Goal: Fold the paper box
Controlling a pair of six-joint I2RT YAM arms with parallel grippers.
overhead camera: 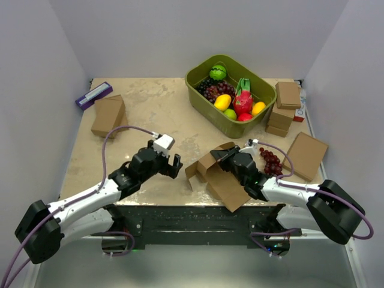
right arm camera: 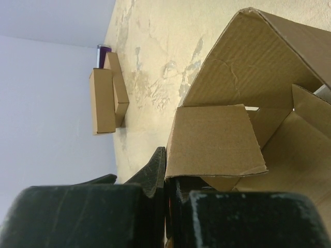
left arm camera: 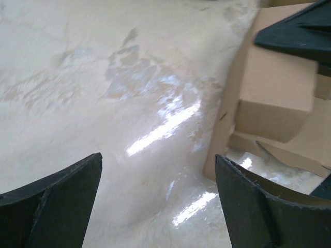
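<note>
The paper box (overhead camera: 217,174) is a half-folded brown cardboard piece at the table's near middle, with flaps raised. My right gripper (overhead camera: 230,161) is shut on one of its flaps; in the right wrist view the flap (right arm camera: 214,139) stands pinched between the black fingers (right arm camera: 158,170). My left gripper (overhead camera: 174,163) is open and empty, just left of the box. In the left wrist view its two fingertips (left arm camera: 77,186) frame bare table, and the box (left arm camera: 274,103) lies to the right, beyond them.
A green bin (overhead camera: 231,96) of fruit stands at the back right. A stack of ready-made boxes (overhead camera: 285,108) and a larger flat box (overhead camera: 306,156) sit right. Loose grapes (overhead camera: 271,162) lie by the right arm. Another brown box (overhead camera: 108,115) and a purple item (overhead camera: 93,95) are back left.
</note>
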